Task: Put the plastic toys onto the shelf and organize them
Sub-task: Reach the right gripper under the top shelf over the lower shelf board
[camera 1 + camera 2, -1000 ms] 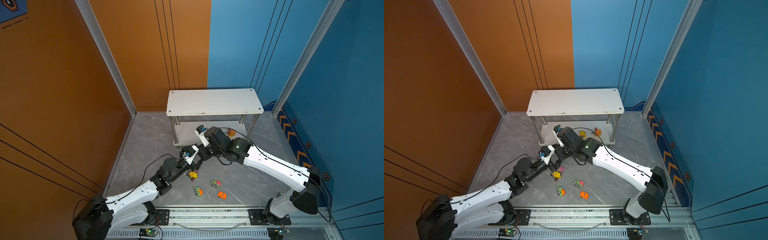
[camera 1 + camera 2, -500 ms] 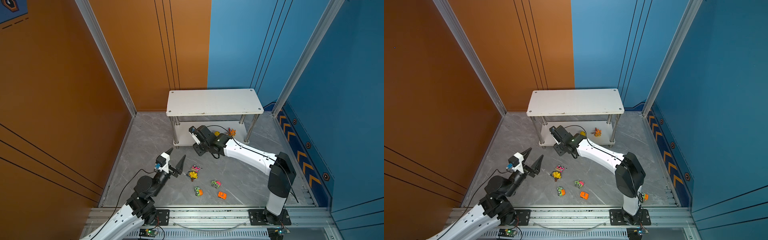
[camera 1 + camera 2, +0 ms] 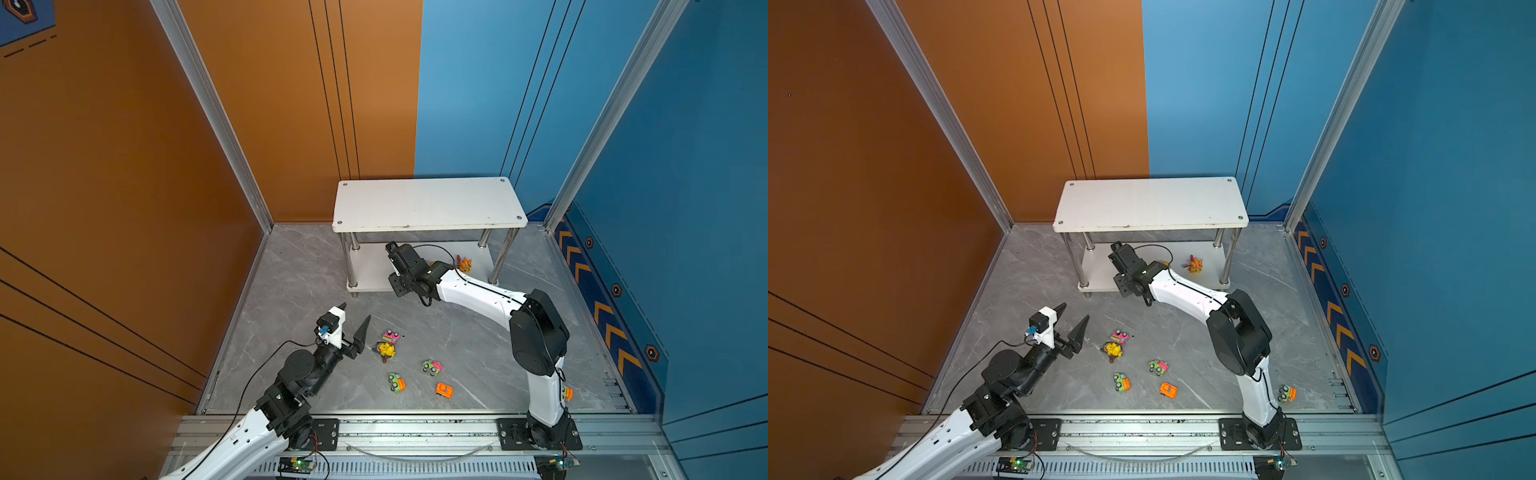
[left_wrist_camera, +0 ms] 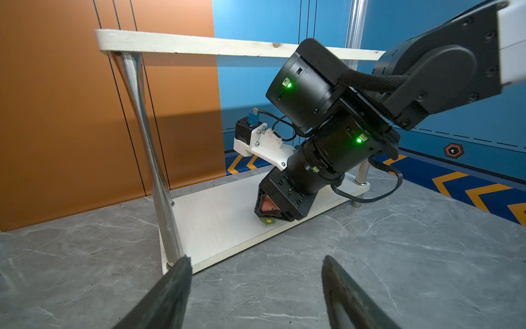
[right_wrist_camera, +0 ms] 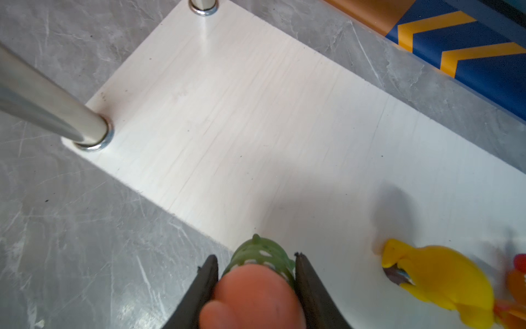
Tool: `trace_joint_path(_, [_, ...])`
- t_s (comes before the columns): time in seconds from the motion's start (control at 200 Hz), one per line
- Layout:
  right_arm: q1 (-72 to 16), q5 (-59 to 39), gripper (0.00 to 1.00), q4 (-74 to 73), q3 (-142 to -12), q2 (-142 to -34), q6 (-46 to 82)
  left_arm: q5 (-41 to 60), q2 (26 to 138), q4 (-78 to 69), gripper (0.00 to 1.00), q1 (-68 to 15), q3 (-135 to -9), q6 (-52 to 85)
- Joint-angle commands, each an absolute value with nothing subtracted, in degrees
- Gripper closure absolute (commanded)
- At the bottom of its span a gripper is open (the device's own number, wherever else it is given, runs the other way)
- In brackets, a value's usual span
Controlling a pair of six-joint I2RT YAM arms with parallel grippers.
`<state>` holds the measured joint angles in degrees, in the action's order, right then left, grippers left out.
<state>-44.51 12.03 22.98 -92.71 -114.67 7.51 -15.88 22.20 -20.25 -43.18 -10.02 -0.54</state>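
Shelf (image 3: 424, 203), lower board (image 3: 370, 270): two figurines (image 5: 435, 273). Right gripper (image 5: 254, 256) clamps third toy (image 5: 257, 293), board's 7 o'clock edge. Left gripper (image 3: 355, 312) apart, empty. Floor (image 3: 478, 332): six toys (image 3: 432, 368) left.

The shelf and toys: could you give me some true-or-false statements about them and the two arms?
The top board carries toys. False: it is bare.
The right gripper has its jaws shut on a pink and green toy at the lower board. True.
The left gripper holds a car. False: its jaws are open, empty.
A yellow figurine rests on the lower board. True.
No toys remain on the floor. False: an orange car, among others, does.
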Motion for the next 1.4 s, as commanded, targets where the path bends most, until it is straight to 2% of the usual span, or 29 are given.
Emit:
trace_joint_path(0.0, [-43.5, 11.0, 1.0, 19.8, -95.4, -115.8, 7.4, -15.6, 23.3, -21.7, 0.27, -43.2, -9.7, -0.4])
trace_joint_path(0.426, [-38.6, 1.4, 1.0, 22.6, -99.2, -121.1, -1.9, -13.7, 27.6, -23.8, 0.26, -41.7, -9.5, 1.0])
trace_joint_path(0.881, [-36.9, 1.3, 1.0, 25.1, -102.5, -124.1, -2.5, -13.1, 31.4, -25.7, 0.26, -41.3, -9.6, 2.5])
trace_joint_path(1.091, [-36.7, 1.0, 0.75, 26.0, -104.7, -125.1, -1.9, -13.3, 32.1, -25.8, 0.23, -41.2, -9.6, 2.7])
trace_joint_path(1.397, [-36.4, 0.8, 0.62, 25.9, -104.8, -125.5, -1.6, -13.2, 32.2, -25.8, 0.22, -41.0, -9.4, 2.9])
